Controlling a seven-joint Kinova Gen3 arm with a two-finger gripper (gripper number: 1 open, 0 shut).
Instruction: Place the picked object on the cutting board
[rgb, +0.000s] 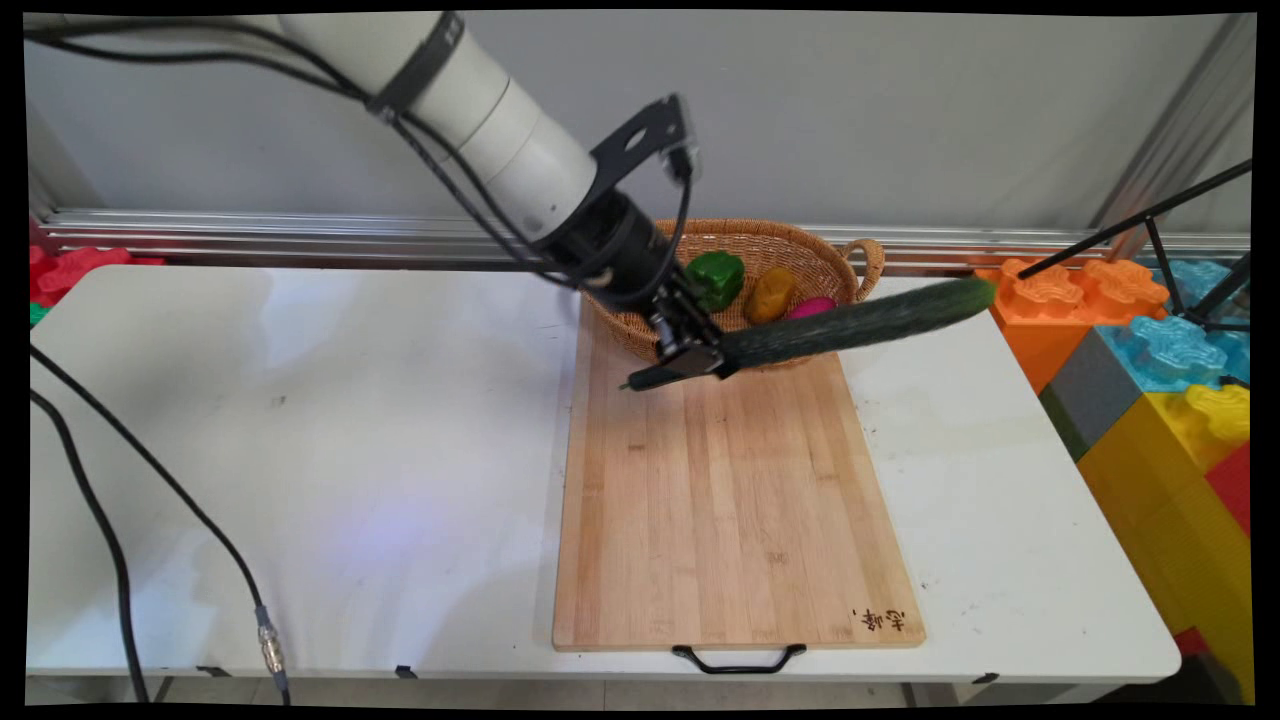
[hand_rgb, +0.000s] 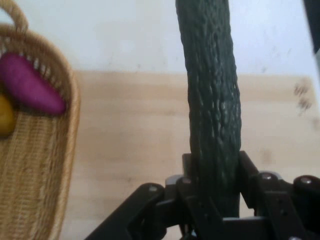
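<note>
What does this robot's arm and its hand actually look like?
The arm is a thick white tube of round segments with a black band. Black cables run along it, and a black bracket sits at the wrist. Its gripper is black, with two jointed metal fingers.

Clamped in the matt black metal-and-plastic gripper (rgb: 690, 362): a dark green cucumber (rgb: 860, 322), skin rough and warty, faintly glossy. Under the gripper, a pale bamboo cutting board (rgb: 730, 510), smooth, striped with grain, fitted with a black handle (rgb: 738, 660). Just behind the gripper, a tan woven wicker basket (rgb: 790, 245), coarse-textured. Beneath all, a smooth white desk (rgb: 300, 450), slightly sheeny. Far to the right of the gripper, glossy plastic building blocks (rgb: 1160, 390).
</note>
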